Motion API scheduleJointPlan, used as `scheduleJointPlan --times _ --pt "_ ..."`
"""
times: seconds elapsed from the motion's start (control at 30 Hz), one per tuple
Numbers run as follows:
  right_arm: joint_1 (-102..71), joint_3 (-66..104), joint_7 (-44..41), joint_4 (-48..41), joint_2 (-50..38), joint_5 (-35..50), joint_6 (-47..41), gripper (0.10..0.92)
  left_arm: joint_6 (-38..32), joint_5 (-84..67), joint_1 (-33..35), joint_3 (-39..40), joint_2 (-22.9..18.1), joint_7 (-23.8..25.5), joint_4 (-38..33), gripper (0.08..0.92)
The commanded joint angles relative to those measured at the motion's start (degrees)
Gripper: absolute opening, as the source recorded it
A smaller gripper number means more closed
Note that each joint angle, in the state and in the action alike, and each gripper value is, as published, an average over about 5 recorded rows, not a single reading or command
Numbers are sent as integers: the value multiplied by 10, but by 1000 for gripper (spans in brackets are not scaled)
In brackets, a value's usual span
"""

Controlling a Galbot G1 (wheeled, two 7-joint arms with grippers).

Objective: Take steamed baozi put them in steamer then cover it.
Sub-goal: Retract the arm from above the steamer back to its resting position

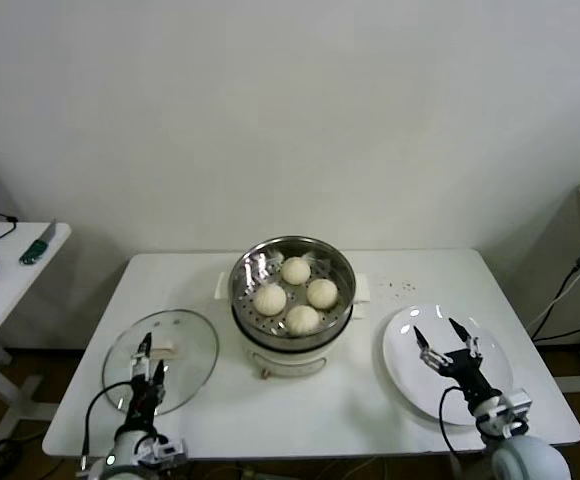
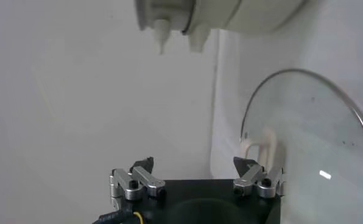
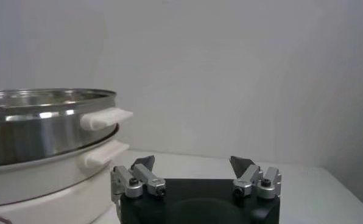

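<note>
Four steamed baozi (image 1: 296, 293) fill the steamer (image 1: 292, 262) | left gripper (image 1: 149, 357), fingers spread empty, should grasp the glass lid (image 1: 195, 350) squarely by its handle (image 1: 163, 350) | right gripper (image 1: 448, 344) idles over the plate (image 1: 405, 375), released

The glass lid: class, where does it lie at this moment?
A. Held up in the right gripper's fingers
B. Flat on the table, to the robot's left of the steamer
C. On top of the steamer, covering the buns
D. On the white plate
B: in the head view the glass lid lies flat on the table left of the uncovered steamer, whose four baozi are exposed; the white plate is bare.
</note>
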Motion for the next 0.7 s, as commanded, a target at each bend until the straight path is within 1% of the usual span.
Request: scheduleJointPlan --times 0.03,0.4,0.7 --pt "-29 23 4 0 31 -23 1 823 25 94 -54 23 4 -11 89 823" --pt "-23 21 -1 -7 38 -35 6 823 21 95 -100 21 9 -15 147 823" --pt "-25 22 -10 -18 41 -46 14 823 22 76 -132 33 19 -23 177 823"
